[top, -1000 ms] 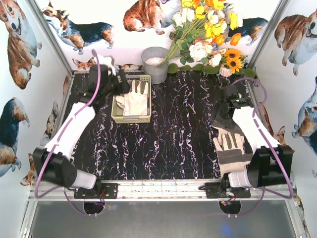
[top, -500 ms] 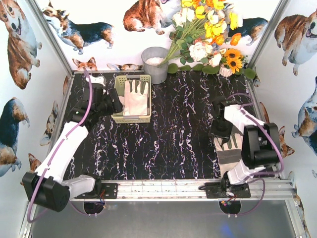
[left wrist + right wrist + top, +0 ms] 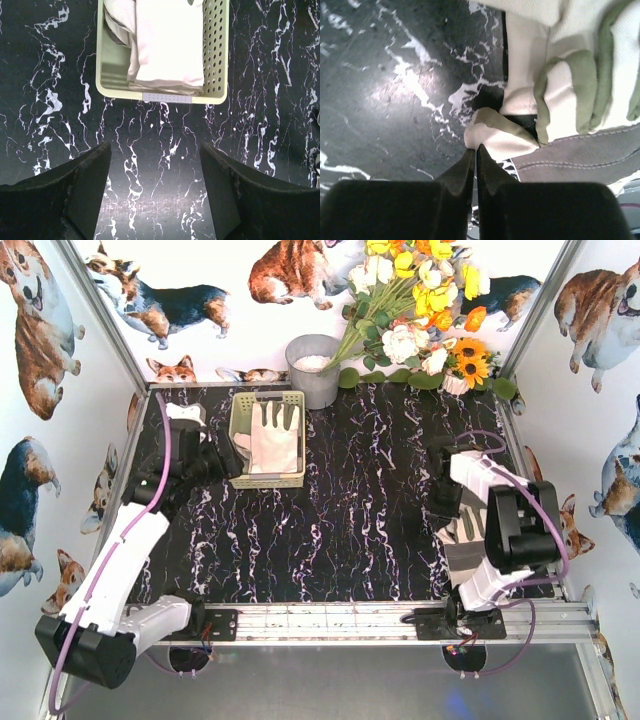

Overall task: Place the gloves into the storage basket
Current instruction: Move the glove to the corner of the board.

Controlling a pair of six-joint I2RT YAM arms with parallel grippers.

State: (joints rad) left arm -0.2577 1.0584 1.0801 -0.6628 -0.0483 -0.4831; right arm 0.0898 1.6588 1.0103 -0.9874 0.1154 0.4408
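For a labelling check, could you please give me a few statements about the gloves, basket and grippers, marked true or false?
Cream-white work gloves lie in the pale yellow-green slotted plastic basket. True.
The left gripper is shut on a glove. False: it is open and empty.
The right gripper is shut. True.
The cream-and-grey glove by the right gripper is in the basket. False: it lies on the black marbled table.
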